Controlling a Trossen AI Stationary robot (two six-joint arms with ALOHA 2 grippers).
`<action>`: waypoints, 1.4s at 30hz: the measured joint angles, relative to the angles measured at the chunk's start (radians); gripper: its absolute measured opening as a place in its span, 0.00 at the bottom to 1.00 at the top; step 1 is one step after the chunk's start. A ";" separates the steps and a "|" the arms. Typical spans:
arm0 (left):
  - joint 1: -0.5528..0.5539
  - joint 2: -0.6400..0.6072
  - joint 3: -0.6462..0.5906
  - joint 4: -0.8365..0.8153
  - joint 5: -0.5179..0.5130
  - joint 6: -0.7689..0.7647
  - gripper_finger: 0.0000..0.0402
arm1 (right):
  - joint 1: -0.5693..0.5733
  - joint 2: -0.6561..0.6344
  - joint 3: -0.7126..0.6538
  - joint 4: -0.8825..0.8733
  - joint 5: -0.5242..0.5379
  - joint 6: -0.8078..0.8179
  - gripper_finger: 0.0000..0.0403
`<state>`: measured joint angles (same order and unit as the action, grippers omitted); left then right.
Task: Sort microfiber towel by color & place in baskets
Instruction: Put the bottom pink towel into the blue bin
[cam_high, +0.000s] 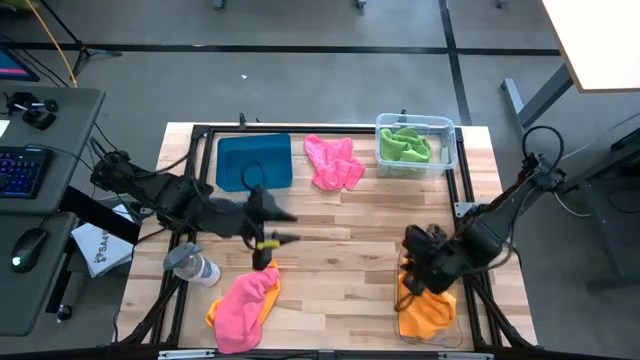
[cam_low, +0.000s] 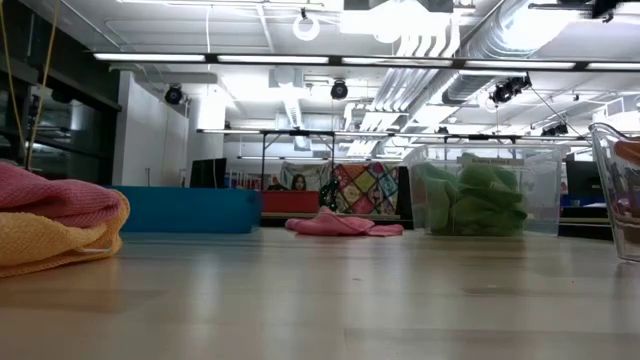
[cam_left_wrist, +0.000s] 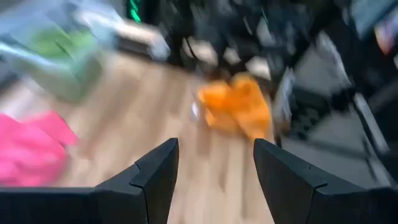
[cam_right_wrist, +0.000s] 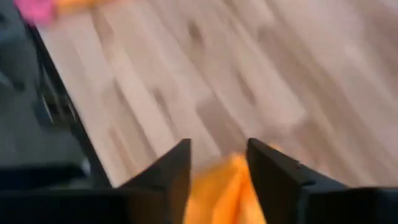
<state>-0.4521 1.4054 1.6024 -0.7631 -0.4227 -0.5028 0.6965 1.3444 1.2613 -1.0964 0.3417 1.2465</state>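
1. Towels were soft, light, limp microfiber; likely to drape and bunch rather than hold shape. Nothing fragile, prob. not slippery; nap should give the fingers bite.
2. Right end effector (cam_high: 418, 272) sat over the clear bin (cam_high: 452, 322) at the desk's near right corner. Fingers were parted, with an orange towel (cam_right_wrist: 222, 190) between them in the right wrist view; can't tell if pinched or already let go.
3. Rest of the orange cloth lay heaped in that bin, some spilling over the rim.
4. Left end effector (cam_left_wrist: 212, 174) hovered mid desk (cam_high: 340, 230), left of centre, fingers apart, nothing in them.
5. Just below it in the high view: a pink towel (cam_high: 243, 303) on top of a yellow-orange one (cam_high: 266, 275), near left of desk.
6. Second pink towel (cam_high: 333, 162) lay loose at the far side, between the teal tray (cam_high: 254, 161) and the far clear bin (cam_high: 446, 128) holding green towels (cam_high: 405, 146).
7. Best hold, judged: pinch a raised fold or ridge at the top of the pile, not a flat spot. Stacked pair risked lifting together, so pinch shallow on the pink only.
8. Clear bottle (cam_high: 193, 265) lay at the left edge; not part of the sort.
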 joint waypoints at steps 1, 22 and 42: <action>-0.010 0.010 0.000 -0.026 0.027 -0.018 0.49 | -0.024 0.002 0.000 0.036 0.019 -0.036 0.43; -0.171 0.560 -0.003 -0.502 0.394 -0.669 0.49 | -0.277 0.018 0.000 0.269 -0.090 -0.443 0.65; -0.195 0.163 -0.457 -0.175 0.351 -1.032 0.49 | -0.242 0.018 0.000 0.242 -0.061 -0.436 0.65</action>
<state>-0.6472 1.5684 1.1450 -0.9386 -0.0719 -1.5351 0.4545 1.3621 1.2613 -0.8540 0.2802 0.8102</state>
